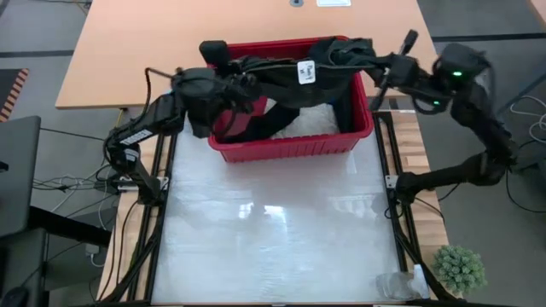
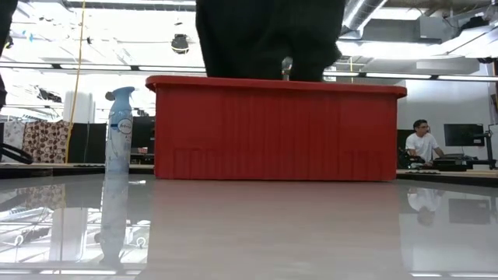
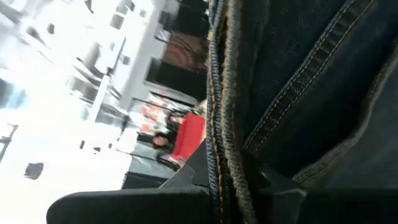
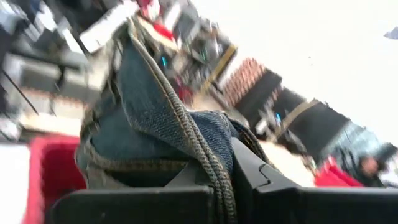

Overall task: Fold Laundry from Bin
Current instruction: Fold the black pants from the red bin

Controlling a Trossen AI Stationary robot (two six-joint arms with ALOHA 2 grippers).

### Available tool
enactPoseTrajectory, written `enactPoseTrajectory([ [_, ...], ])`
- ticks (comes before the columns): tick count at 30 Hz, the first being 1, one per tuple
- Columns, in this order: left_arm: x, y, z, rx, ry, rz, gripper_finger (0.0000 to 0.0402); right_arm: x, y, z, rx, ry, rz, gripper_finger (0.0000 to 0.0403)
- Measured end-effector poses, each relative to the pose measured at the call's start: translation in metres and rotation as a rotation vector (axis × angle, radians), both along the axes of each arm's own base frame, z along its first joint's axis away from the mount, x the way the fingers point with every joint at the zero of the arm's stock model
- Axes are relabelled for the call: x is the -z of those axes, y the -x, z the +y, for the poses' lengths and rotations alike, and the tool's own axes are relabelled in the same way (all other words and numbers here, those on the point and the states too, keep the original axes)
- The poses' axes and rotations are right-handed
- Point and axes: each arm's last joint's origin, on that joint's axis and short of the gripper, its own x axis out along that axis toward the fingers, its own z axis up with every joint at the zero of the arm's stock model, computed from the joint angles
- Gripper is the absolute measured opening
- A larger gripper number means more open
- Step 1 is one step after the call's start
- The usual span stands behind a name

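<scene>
A dark denim garment (image 1: 281, 72) hangs stretched above the red bin (image 1: 294, 145) at the table's far side, a white tag on it, with crinkled white cloth (image 1: 311, 119) lying inside the bin.

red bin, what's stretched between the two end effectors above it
A dark denim garment spans from the left end effector to the right end effector over the bin, clearest in the high view.

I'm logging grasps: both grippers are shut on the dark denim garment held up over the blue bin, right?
Not quite: the bin is red, as the high and low views show. The rest holds: the left gripper and right gripper are each shut on the dark denim garment, held up over the bin.
</scene>
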Motion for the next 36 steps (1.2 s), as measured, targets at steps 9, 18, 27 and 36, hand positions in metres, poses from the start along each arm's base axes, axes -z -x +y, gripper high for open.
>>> enactPoseTrajectory([
  [9, -0.027, 0.004, -0.053, 0.133, -0.095, -0.132, 0.0005, -0.041, 0.023, 0.042, -0.277, 0.042, -0.161, 0.0037],
  [18, -0.043, 0.016, -0.107, 0.410, -0.097, -0.361, 0.0005, -0.045, 0.031, 0.072, -0.571, 0.011, -0.174, 0.0037],
  [27, -0.034, 0.025, -0.148, 0.513, 0.110, -0.474, 0.0010, -0.018, 0.022, 0.102, -0.820, -0.308, 0.085, 0.0037],
  [36, 0.005, 0.025, -0.175, 0.590, 0.481, -0.511, 0.0012, 0.022, 0.016, 0.139, -0.828, -0.729, 0.519, 0.0037],
])
